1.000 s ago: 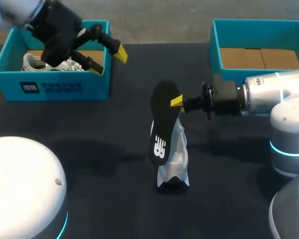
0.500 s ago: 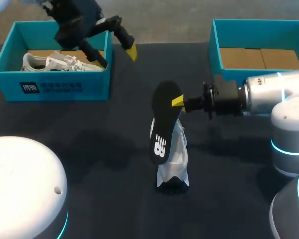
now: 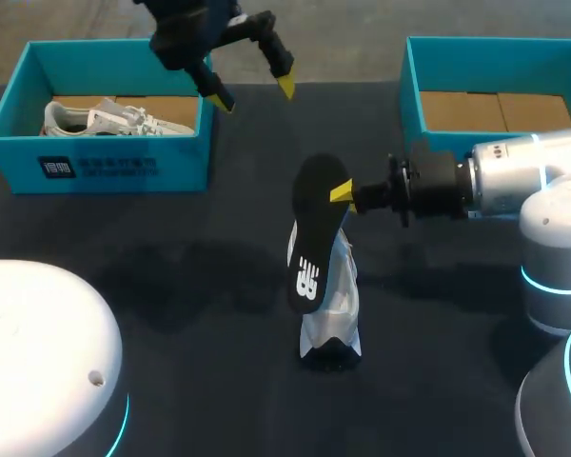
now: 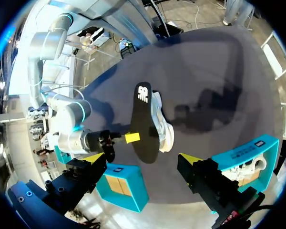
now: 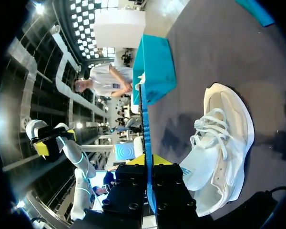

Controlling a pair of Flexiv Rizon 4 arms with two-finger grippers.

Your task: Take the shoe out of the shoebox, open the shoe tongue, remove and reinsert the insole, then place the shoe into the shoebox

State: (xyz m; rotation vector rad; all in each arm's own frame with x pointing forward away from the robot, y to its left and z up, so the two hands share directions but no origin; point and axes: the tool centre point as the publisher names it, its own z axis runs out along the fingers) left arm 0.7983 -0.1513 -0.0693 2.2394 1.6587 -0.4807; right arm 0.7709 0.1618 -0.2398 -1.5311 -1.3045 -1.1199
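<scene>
A white shoe (image 3: 331,307) lies on the dark table near the middle. My right gripper (image 3: 341,193) is shut on a black insole (image 3: 310,238), held roughly flat just above the shoe. In the right wrist view the insole (image 5: 143,125) shows edge-on between the gripper's (image 5: 148,160) yellow tips, with the shoe (image 5: 224,143) beside it. My left gripper (image 3: 254,93) hangs open and empty high over the table's far edge, right of the left box. From the left wrist view the left gripper (image 4: 142,157) looks down on the insole (image 4: 143,125) and shoe (image 4: 163,129).
A teal shoebox (image 3: 19,143) at the back left holds another white shoe (image 3: 95,118). A second teal shoebox (image 3: 411,95) with a bare cardboard floor stands at the back right, just behind my right arm. White robot bases fill both front corners.
My left arm has swung right and away from over the left shoebox to the table's far middle, still open. The right arm, insole and shoe have not moved.
</scene>
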